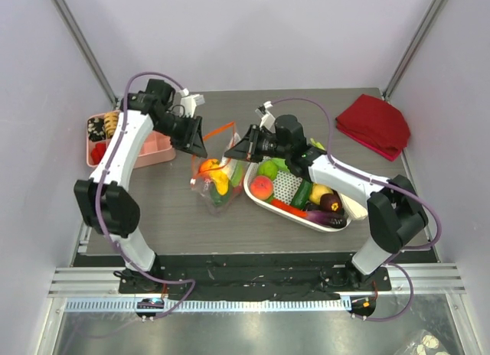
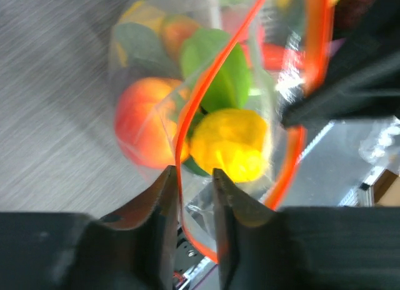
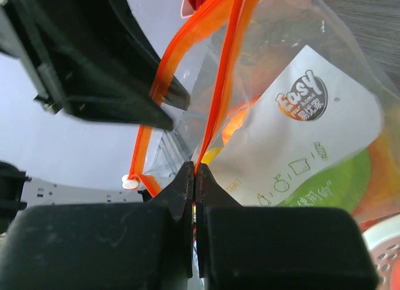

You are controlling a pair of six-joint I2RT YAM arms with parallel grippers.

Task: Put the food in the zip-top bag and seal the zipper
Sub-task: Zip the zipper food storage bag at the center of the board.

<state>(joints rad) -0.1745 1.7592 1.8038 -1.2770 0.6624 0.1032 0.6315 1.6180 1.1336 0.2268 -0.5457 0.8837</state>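
**A:** Where is the bag?

**B:** The bag [image 1: 217,188] is in the middle of the overhead frame. It stands on the table [image 1: 168,217] between the two arms with its mouth up. The two sides of the zipper [image 3: 219,96] are spread apart, so the mouth gapes.

**A:** And the left gripper?

**B:** The left gripper [image 2: 192,174] is at the bottom of its wrist view with its jaws a little apart. One side of the orange strip runs up through the gap. I can't tell whether it touches either finger.

**A:** The right one?

**B:** The right gripper [image 3: 195,168] is pinched together on the other side of the strip, lower left of the white label [image 3: 300,146].

**A:** The food?

**B:** Some of the food [image 1: 215,174] is inside the bag: a peach [image 2: 144,124], a yellow piece [image 2: 231,143] and a green leaf [image 2: 219,71]. More lies in the white basket [image 1: 285,188], just right of the bag. A pink tray [image 1: 157,152] is at the left and a red cloth [image 1: 375,124] at the upper right.
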